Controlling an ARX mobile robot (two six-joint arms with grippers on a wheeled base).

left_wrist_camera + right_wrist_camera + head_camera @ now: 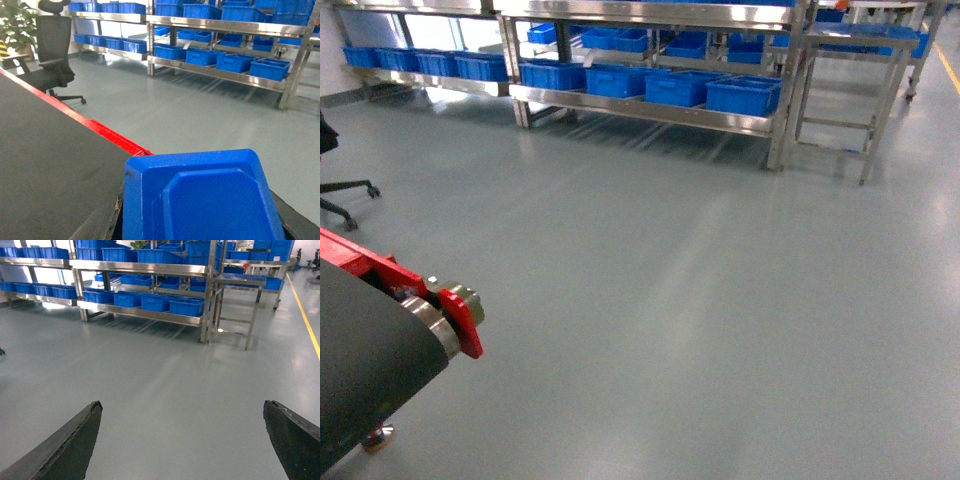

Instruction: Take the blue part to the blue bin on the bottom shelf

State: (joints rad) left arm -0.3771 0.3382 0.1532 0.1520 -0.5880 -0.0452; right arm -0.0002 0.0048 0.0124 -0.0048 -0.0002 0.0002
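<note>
The blue part [205, 200], a boxy dark-blue block, fills the bottom of the left wrist view. My left gripper [202, 222] is shut on it, with a dark finger [102, 225] showing at its left side. My right gripper [182, 407] stands open over bare grey floor, nothing between its fingers [70, 450]. Several blue bins [743, 95] stand in a row on the bottom shelf [650, 112] of the steel rack far across the floor; the same bins [186, 306] show in the right wrist view. Neither gripper shows in the head view.
A black conveyor belt [360, 360] with a red frame [460, 322] sits at my lower left. An office chair [52, 55] stands beyond it. A bare steel stand [850, 90] adjoins the rack's right end. Open grey floor lies between me and the rack.
</note>
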